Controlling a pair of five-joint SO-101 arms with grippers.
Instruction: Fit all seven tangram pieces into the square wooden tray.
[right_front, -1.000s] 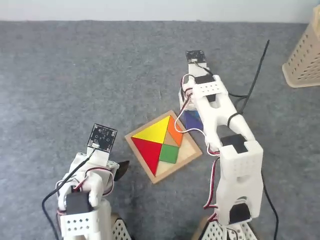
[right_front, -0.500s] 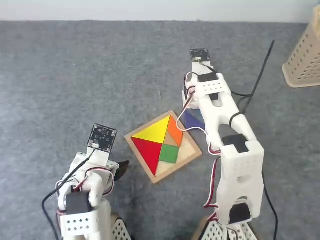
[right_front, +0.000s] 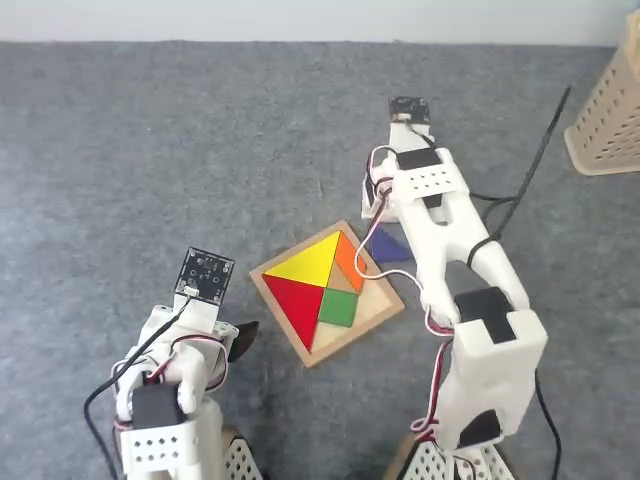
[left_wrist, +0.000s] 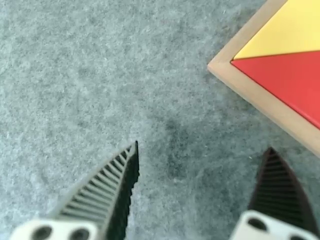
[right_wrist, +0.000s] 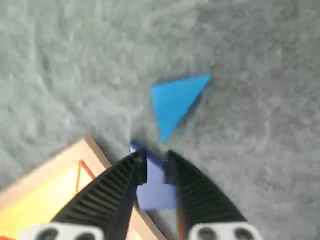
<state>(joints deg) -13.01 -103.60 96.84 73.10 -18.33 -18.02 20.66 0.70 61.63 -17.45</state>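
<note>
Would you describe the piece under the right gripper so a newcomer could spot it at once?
Start at the square wooden tray on the grey carpet. Just off its edge, the right gripper is above a dark blue piece. The loose triangle nearby is light blue and lies flat; this one is darker and under the gripper.

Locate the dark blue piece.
The dark blue piece is under the right gripper, right wrist view, beside the tray, near the light blue triangle.
</note>
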